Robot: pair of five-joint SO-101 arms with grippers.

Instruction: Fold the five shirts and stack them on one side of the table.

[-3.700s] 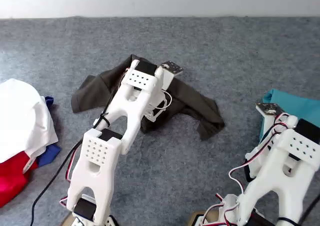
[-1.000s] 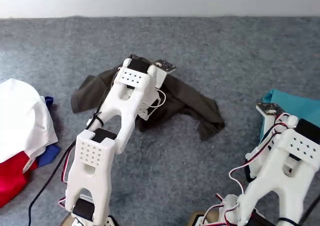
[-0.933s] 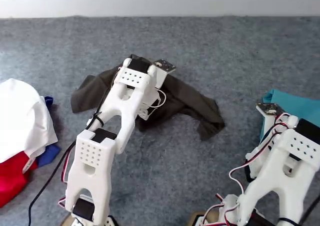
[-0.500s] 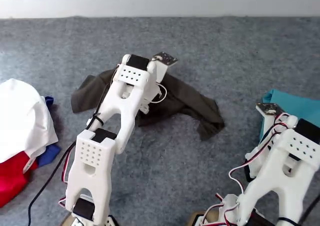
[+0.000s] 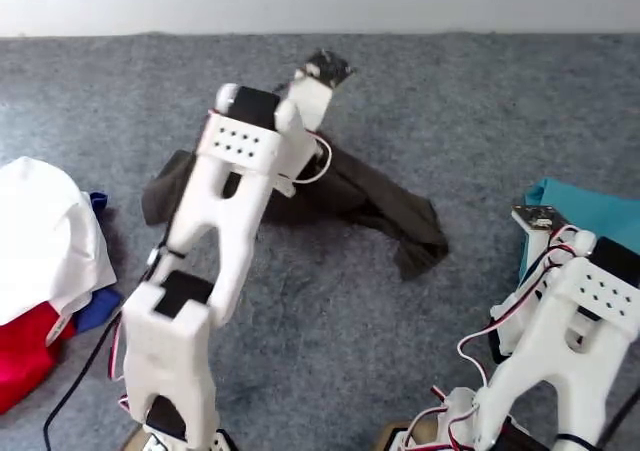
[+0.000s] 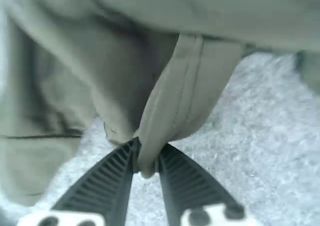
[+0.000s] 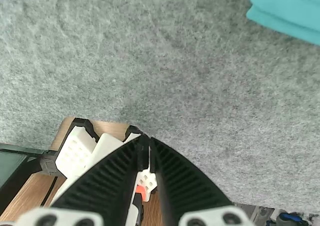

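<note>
Left arm has lifted toward the far edge, pulling the dark shirt (image 5: 370, 196) up with it.
It sprawls unfolded in the middle of the table (image 5: 480, 91). A heap of three shirts (image 5: 40, 241) waits on the left arm's side, and one teal shirt (image 5: 595, 211) looks folded opposite. Left gripper (image 6: 146, 161) pinches a fold of the dark shirt; right gripper (image 7: 149, 146) is clenched on nothing.

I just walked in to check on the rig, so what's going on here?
The left pincer is shut on a fold of the dark shirt, which lies crumpled mid-table and is not yet folded. The right pincer is shut on nothing, above the grey table, near a folded teal shirt on the right side. A white shirt, a red shirt and a blue shirt lie heaped on the left, unfolded.
</note>
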